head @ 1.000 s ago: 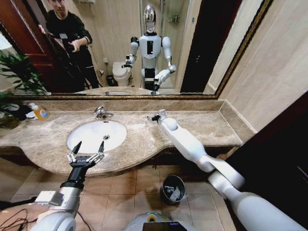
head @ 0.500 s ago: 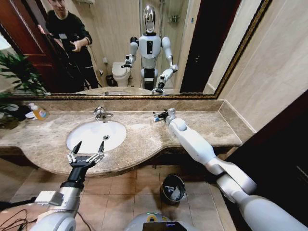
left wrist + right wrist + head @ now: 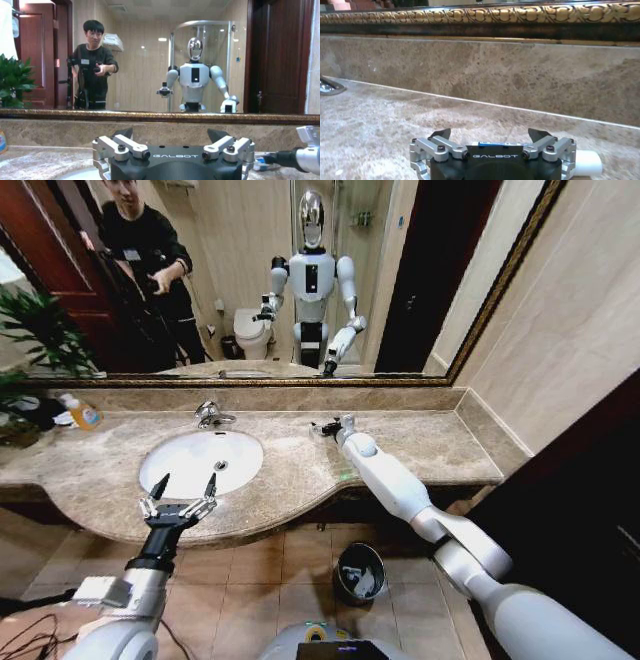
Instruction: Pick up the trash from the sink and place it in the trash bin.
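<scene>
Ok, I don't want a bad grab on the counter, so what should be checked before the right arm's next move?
1. Right gripper open: ok, spread low over the counter.
2. Trash lined up: ok, blue piece between its jaws, white tube beside.
3. Piece graspable: cannot tell.
4. Left gripper out of the way: ok, open at the sink front rim.
5. Trash bin unblocked: ok, on the floor.

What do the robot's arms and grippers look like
Both arms are smooth, rounded white shells with grey joint sections. The left gripper and right gripper share one design: a black body printed with GALBOT in white, silver metal linkages with dark bolts, and two black pointed fingers. A small white box sits on the left forearm, above loose dark cables on the floor.
</scene>
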Available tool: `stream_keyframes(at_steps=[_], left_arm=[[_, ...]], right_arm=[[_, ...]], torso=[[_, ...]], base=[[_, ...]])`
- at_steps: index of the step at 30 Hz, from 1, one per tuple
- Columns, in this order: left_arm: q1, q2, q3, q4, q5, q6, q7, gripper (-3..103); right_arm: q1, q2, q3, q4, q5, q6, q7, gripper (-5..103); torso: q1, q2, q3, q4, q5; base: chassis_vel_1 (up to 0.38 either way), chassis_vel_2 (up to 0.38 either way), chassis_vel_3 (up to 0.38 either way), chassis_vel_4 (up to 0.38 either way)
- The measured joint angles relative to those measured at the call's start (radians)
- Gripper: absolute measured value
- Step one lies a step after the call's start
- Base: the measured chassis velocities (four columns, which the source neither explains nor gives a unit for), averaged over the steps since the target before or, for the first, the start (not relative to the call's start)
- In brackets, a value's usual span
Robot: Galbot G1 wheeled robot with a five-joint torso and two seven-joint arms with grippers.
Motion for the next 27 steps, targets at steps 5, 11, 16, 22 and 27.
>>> stream_keyframes(at_steps=[5, 11, 16, 22, 27], left_arm=[[0.0, 0.0, 0.0, 0.0, 0.0, 0.0, 0.0, 100], [0.0, 0.0, 0.0, 0.0, 0.0, 0.0, 0.0, 100], [0.0, 0.0, 0.0, 0.0, 0.0, 0.0, 0.0, 100], [0.0, 0.0, 0.0, 0.0, 0.0, 0.0, 0.0, 100], [0.0, 0.0, 0.0, 0.0, 0.0, 0.0, 0.0, 100]], right_arm=[[-0.077, -0.07, 0.033, 0.135, -0.026, 0.0, 0.044, 100], [-0.165, -0.148, 0.094, 0.308, -0.032, -0.003, 0.049, 100], [-0.21, -0.184, 0.129, 0.392, -0.026, -0.001, 0.054, 100], [-0.273, -0.229, 0.188, 0.45, -0.011, -0.032, 0.1, 100], [-0.387, -0.323, 0.327, 0.473, -0.04, -0.014, -0.2, 100]], torso=[[0.0, 0.0, 0.0, 0.0, 0.0006], [0.0, 0.0, 0.0, -0.0008, 0.0003], [0.0, 0.0, 0.0, -0.0003, 0.0003], [0.0, 0.0, 0.0, -0.0002, 0.0003], [0.0, 0.0, 0.0, -0.0002, 0.0007]], base=[[0.0, 0.0, 0.0, 0.0], [0.0, 0.0, 0.0, 0.0], [0.0, 0.0, 0.0, 0.0], [0.0, 0.0, 0.0, 0.0], [0.0, 0.0, 0.0, 0.0]])
